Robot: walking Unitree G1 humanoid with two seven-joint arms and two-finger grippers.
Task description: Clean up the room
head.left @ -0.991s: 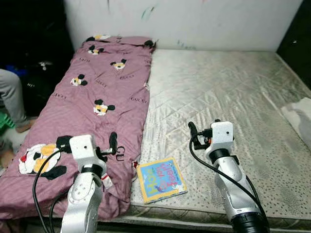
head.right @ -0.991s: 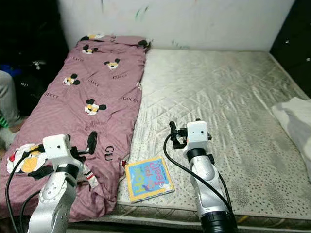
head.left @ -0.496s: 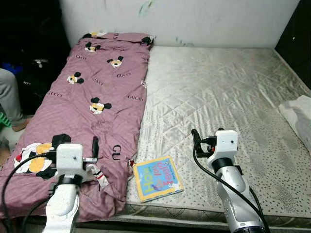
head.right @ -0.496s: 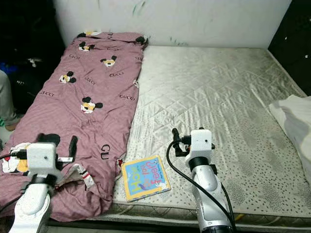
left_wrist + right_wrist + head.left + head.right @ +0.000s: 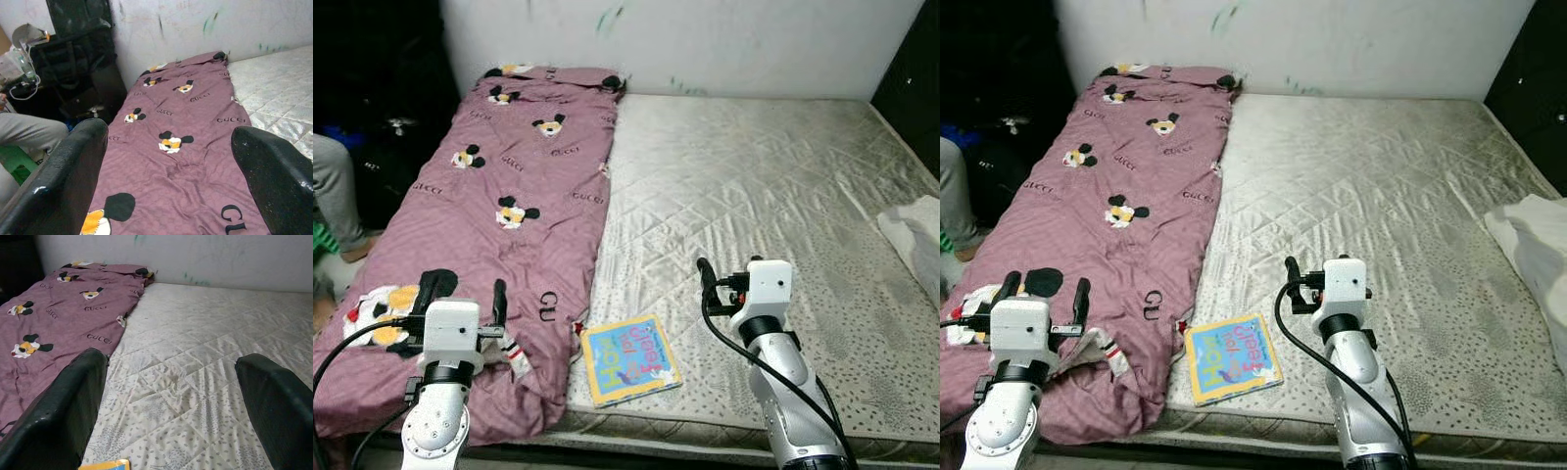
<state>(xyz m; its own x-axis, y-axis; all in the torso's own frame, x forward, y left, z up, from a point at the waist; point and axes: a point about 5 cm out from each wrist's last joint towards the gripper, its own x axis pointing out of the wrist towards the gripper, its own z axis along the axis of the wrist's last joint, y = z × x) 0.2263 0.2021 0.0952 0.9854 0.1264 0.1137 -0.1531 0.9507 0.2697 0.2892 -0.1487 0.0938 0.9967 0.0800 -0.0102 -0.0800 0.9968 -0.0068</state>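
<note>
Plainly, the move ahead turns on the thin square children's book with the blue, yellow-bordered cover (image 5: pixel 633 357), which lies flat on the bare, quilted cream mattress (image 5: pixel 773 186) at its near edge, between the two arms. From the right pincer (image 5: pixel 1291 284) the book lies toward the robot's left and nearer the robot, close by; from the left pincer (image 5: pixel 463 297) it lies toward the robot's right, beyond a rumpled fold of the mauve cartoon-mouse printed blanket (image 5: pixel 509 196). By my judgement the right arm is the nearer one, though neither pincer is touching the book.

The book is close to square, so its long axis is weak. It sits turned a little askew to the bed's edge, its title lettering running slantwise across the cover. Its left edge rests just beside the blanket's rucked hem; whether they touch I cannot tell.

The left pincer hovers over the blanket's near end with its two black fingers (image 5: pixel 63 171) spread wide and nothing between them. The right pincer hovers over the mattress, its fingers (image 5: pixel 68 406) likewise spread wide and empty, aimed up the bed toward the white scuffed wall (image 5: pixel 705 39).

A crumpled white cloth (image 5: pixel 1533 240) lies at the bed's far right edge, well apart from both arms. A person's grey-trousered leg (image 5: pixel 335 196) shows at the left, beside the bed.
</note>
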